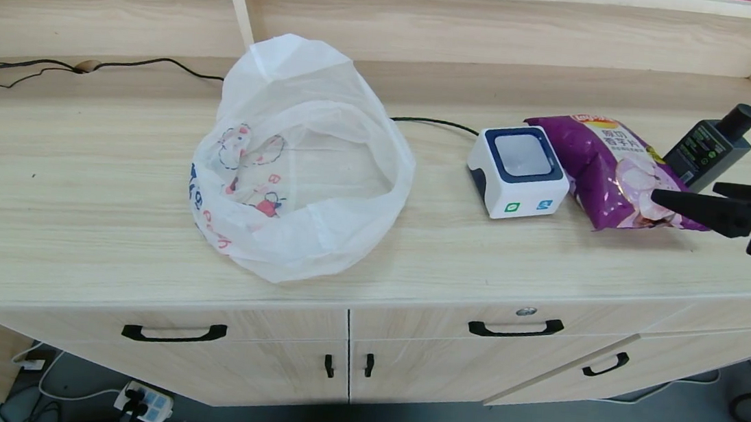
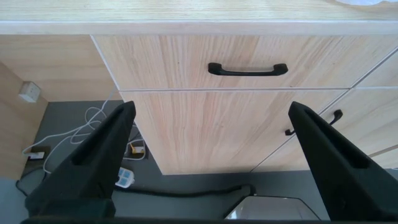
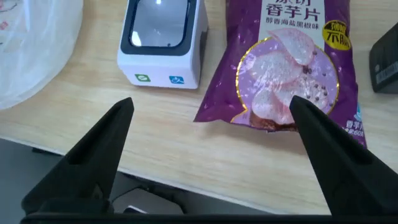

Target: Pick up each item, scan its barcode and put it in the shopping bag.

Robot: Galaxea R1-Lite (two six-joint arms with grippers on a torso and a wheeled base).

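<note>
A white plastic shopping bag (image 1: 297, 162) stands open on the wooden counter (image 1: 74, 196). To its right sits a white and blue barcode scanner (image 1: 517, 173), window facing up. A purple chip bag (image 1: 617, 172) lies flat beside the scanner, and a dark pump bottle (image 1: 708, 150) lies behind it. My right gripper (image 1: 687, 193) hovers open over the near end of the chip bag (image 3: 292, 62), holding nothing; the scanner (image 3: 163, 43) and the shopping bag's edge (image 3: 31, 50) lie beyond it. My left gripper (image 2: 211, 109) hangs open and empty below the counter, facing a drawer handle (image 2: 247, 69).
Black cables (image 1: 121, 66) run along the back of the counter under a raised shelf (image 1: 435, 24). Drawers and doors with black handles (image 1: 516, 329) line the cabinet front. A power strip (image 1: 147, 401) and wires lie on the floor.
</note>
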